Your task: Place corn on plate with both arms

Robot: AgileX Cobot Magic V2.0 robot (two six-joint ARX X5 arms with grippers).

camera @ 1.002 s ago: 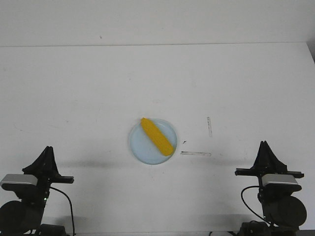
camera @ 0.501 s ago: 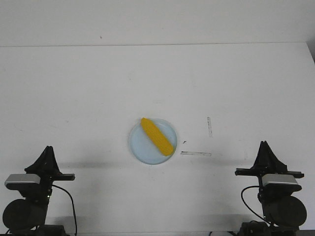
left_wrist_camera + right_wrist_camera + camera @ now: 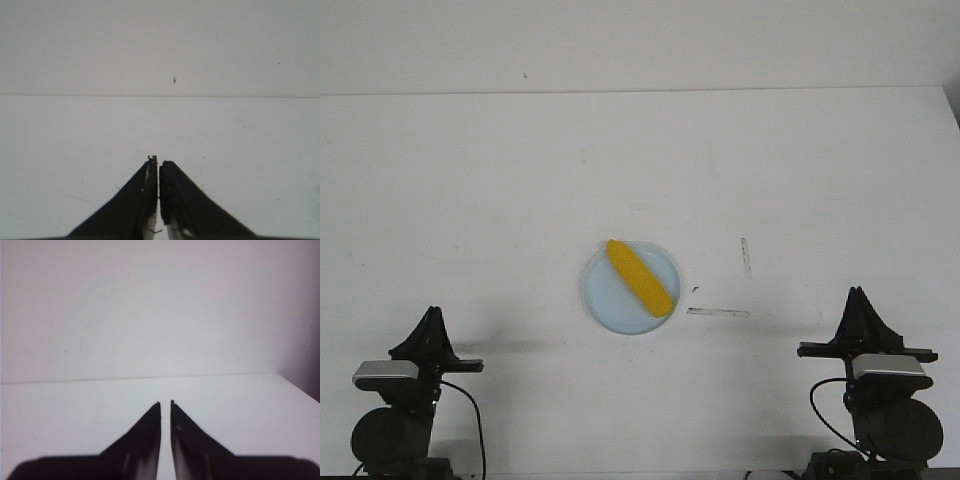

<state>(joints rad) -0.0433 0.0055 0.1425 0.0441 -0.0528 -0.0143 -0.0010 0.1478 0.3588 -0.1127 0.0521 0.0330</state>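
corn [image 3: 640, 277]: lying diagonally on the plate [image 3: 605, 300], tapered end reaching toward the far rim, blunt end sitting near the right rim.
plate: resting on the white surface [image 3: 470, 190], midway between both arms.
left tool [image 3: 158, 167]: sitting narrow, tips nearly touching, gripping nothing, well apart from the plate.
right tool [image 3: 165, 406]: showing a thin slit between tips, gripping nothing, well apart from the plate.
tape marks [image 3: 718, 312]: lying just right of the plate.
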